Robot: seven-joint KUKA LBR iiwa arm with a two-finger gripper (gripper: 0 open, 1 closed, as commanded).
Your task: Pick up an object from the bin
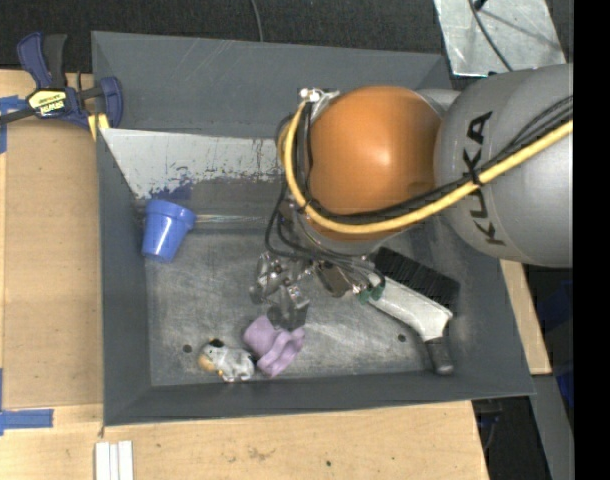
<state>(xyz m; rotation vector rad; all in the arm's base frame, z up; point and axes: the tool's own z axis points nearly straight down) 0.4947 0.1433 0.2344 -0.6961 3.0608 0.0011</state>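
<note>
1. Evidently, in the camera view, the thing nearest the tool is a small purple object (276,348), lumpy and rounded. It lies on the floor of the bin (125,298), directly beneath and just ahead of the gripper (287,306), close to the near wall. Whether the tool touches it cannot be determined.
2. Handling, as judged: the object appears soft and light, probably rubber or plush. It should yield under pressure rather than crack, and is unlikely to slip. Its thicker upper lobe, the part nearest the jaws, offers the best hold; the thinner lower end would likely fold away.
3. Jaws: whether they stand released or clenched cannot be told from this angle. Nothing is seen held between them.
4. Neighbours: a small white-and-yellow toy (225,361) lies just beside the purple object, on the side of the jaws away from the arm; a closing grip risks catching it. A white-handled brush with black bristles (415,303) lies near, on the arm's side of the jaws. A blue cup (165,228) lies well apart, beyond the jaws toward the far wall.
5. Arm pose: the arm enters from the view's right with its wrist bent downward. The orange cover (370,148) sits above the jaws, which point down at the floor.
</note>
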